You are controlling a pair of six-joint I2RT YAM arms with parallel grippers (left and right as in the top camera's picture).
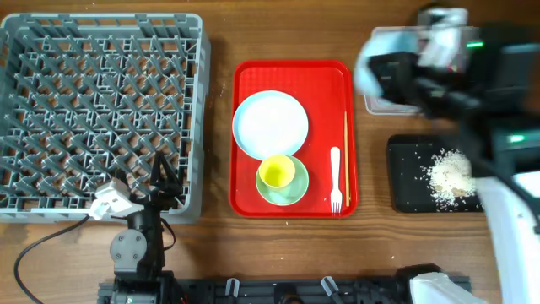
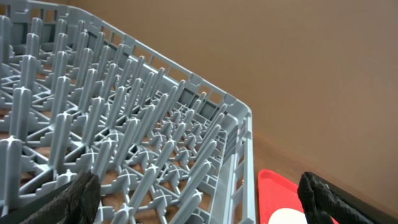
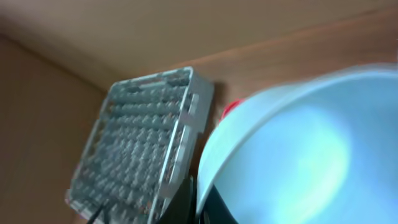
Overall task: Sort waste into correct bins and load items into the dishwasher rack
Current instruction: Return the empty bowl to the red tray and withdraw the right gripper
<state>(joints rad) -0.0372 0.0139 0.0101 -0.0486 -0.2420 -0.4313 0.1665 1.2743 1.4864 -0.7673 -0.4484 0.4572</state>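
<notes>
In the right wrist view a pale blue bowl (image 3: 298, 149) fills the lower right of the frame, with my right gripper (image 3: 208, 194) shut on its rim. From overhead the bowl (image 1: 368, 67) is a blur held in the air beside the clear tub (image 1: 377, 106). The red tray (image 1: 245, 177) carries a pale blue plate (image 1: 270, 123), a yellow cup (image 1: 276, 171) on a green saucer (image 1: 291, 192), a white fork (image 1: 336, 179) and chopsticks (image 1: 346, 156). Rice crumbs (image 1: 449, 173) lie in the black tray (image 1: 409, 173). My left gripper (image 1: 162, 179) hangs open over the front right corner of the grey rack (image 1: 51, 51).
The right arm (image 1: 481, 76) covers most of the clear tub and the black tray's right end. The left wrist view shows the rack's pegs (image 2: 124, 124), its corner wall (image 2: 245, 162) and a strip of red tray (image 2: 273, 193).
</notes>
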